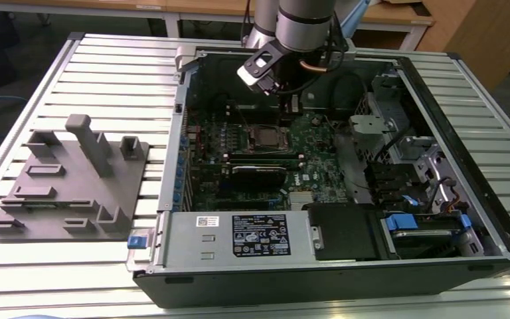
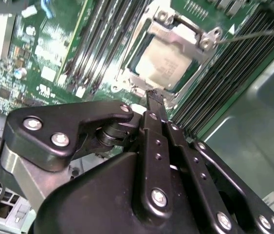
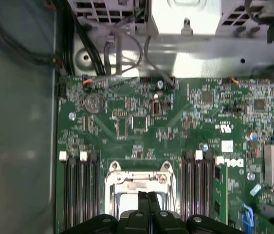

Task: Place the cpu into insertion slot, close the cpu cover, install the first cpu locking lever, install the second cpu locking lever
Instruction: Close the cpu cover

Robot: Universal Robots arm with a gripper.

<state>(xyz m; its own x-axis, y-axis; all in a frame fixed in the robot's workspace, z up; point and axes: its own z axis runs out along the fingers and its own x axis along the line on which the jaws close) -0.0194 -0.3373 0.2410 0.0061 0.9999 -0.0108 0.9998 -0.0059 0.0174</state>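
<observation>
The cpu (image 2: 168, 63), a dull silver square, lies in the insertion slot (image 1: 267, 137) on the green board. Over its edges sits the cpu cover (image 2: 185, 35), a silvery frame, also seen as the cpu cover (image 3: 139, 179) in the first wrist view. A thin metal locking lever (image 2: 253, 33) runs out from one corner of the socket. My gripper (image 2: 152, 95) hangs just above the socket's edge with its two black fingers pressed together and nothing between them. In the exterior view the gripper (image 1: 289, 105) is over the board just behind the socket.
Black memory slots (image 3: 81, 195) flank the socket on both sides. In the open case are a labelled power-supply box (image 1: 237, 236), a black block (image 1: 259, 174) near the socket, and drive bays with blue tabs (image 1: 400, 222). A grey fixture (image 1: 69, 179) stands on the slatted table.
</observation>
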